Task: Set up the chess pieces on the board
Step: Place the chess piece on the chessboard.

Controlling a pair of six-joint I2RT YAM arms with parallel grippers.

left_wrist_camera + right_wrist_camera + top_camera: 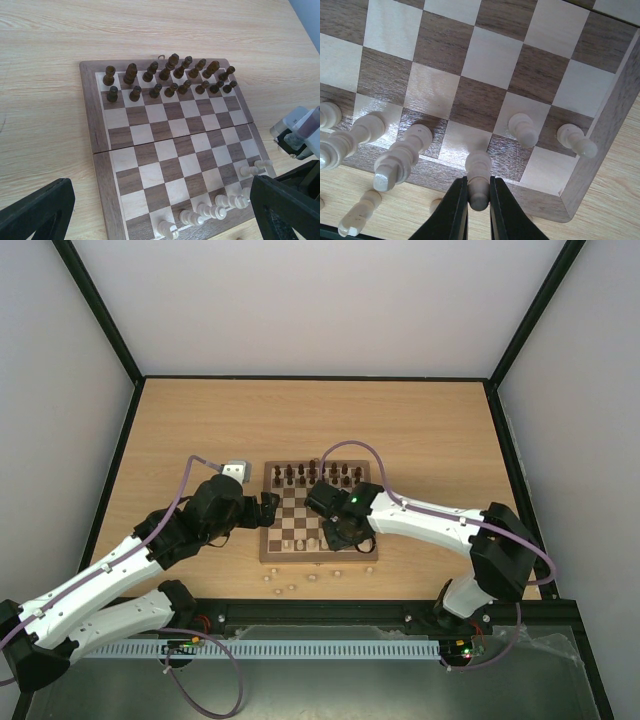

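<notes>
1. right gripper [479, 192] was clamped shut on a pale piece [479, 170] at the board's [612, 127] 6 o'clock edge
2. left gripper [270, 510] sat at the board's 9 o'clock, fingers wide apart, holding nothing
3. dark pieces [170, 80] filled the 12 o'clock rows; loose pale pieces [290, 589] lay on the table [200, 430] at 6 o'clock

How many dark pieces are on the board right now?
16. Eight dark pieces stand in the row along the far edge of the board, and eight more in the row just in front of them. The left wrist view shows both rows unblocked, so none seems hidden.

table [420, 430]: light wood grain | walls [320, 300]: plain white, 3 sides | frame [310, 377]: black edging
</notes>
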